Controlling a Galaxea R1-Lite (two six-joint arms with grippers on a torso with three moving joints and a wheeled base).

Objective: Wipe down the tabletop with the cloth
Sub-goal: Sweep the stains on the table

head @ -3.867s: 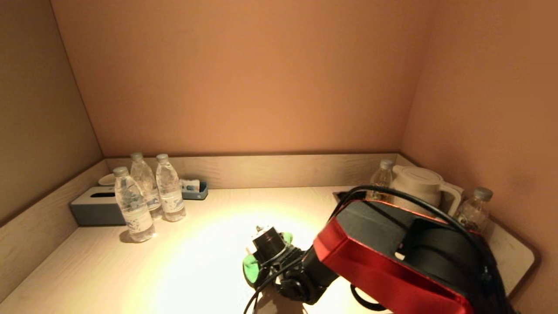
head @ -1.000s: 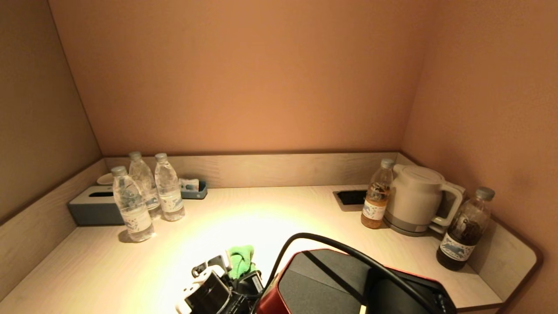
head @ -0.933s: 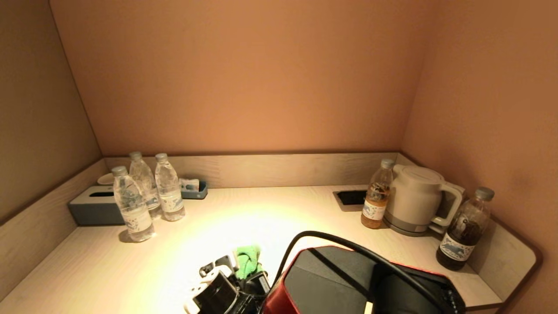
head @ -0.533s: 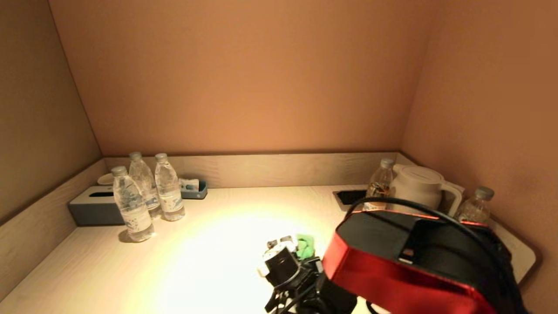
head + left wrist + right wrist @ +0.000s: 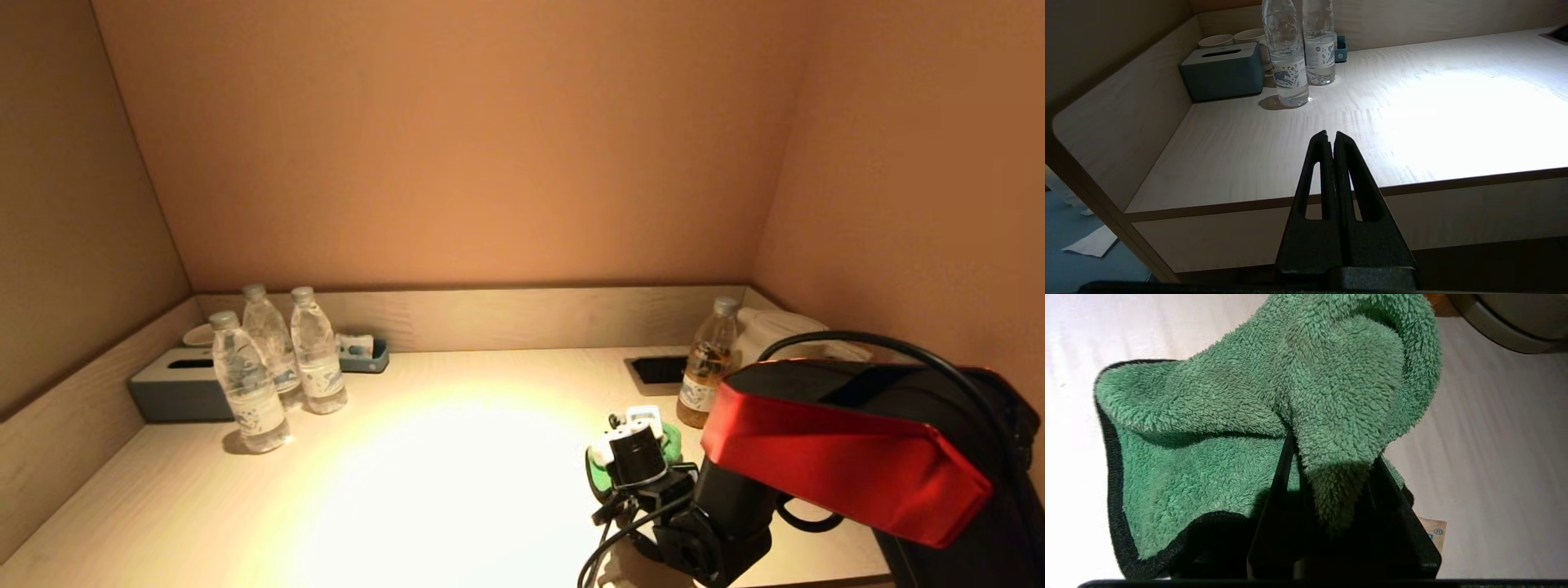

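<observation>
Green fleecy cloth (image 5: 1257, 416) with black stitched edge, bunched and folded over itself, one fold draped down between two dark fingers (image 5: 1278, 506). Rest of it is bunched around the fingers, black hem curling along one side. In the head view cloth (image 5: 674, 442) shows only as small green patches, on the right part of the surface, toward the near edge. Tabletop is pale wood grain, brightly lit in the middle.
</observation>
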